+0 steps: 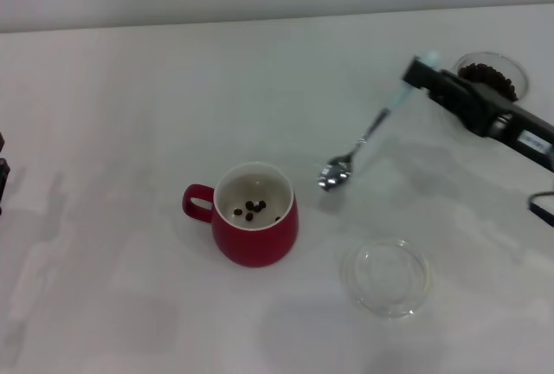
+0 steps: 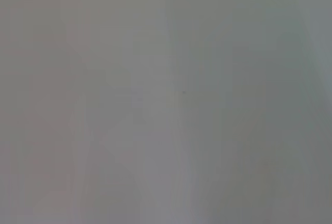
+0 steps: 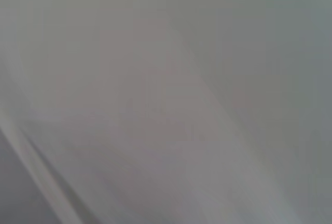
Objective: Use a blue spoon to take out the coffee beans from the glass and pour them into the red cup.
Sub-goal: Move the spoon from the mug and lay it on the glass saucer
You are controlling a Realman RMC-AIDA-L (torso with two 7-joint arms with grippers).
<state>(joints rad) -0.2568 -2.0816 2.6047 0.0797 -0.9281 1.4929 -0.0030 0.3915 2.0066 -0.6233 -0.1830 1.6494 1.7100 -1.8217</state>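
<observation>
Head view first: the red cup [image 1: 257,226] stands on the white table [image 1: 130,132] near its middle, a little toward the near edge, with its loop handle turned to the robot's left. A few coffee beans [image 1: 252,210] lie on its white bottom. Just beside the cup, toward the right edge, the metal bowl of the blue spoon [image 1: 363,143] hangs low over the table; whether it touches the surface cannot be told. The spoon slants up and away toward the far right corner, where the right gripper [image 1: 421,74] is clenched on the tip of its pale handle. Behind that gripper, close to the far right corner, the glass [image 1: 492,75] holds a heap of dark beans, partly hidden by the arm. A shallow clear dish [image 1: 386,275] sits near the near edge, right of the cup and apart from it. Only a dark sliver of the left arm [image 1: 3,175] shows at the left edge; its fingers are out of sight.

Left wrist view: a flat grey blur, nothing recognisable.

Right wrist view: likewise only grey streaks.
</observation>
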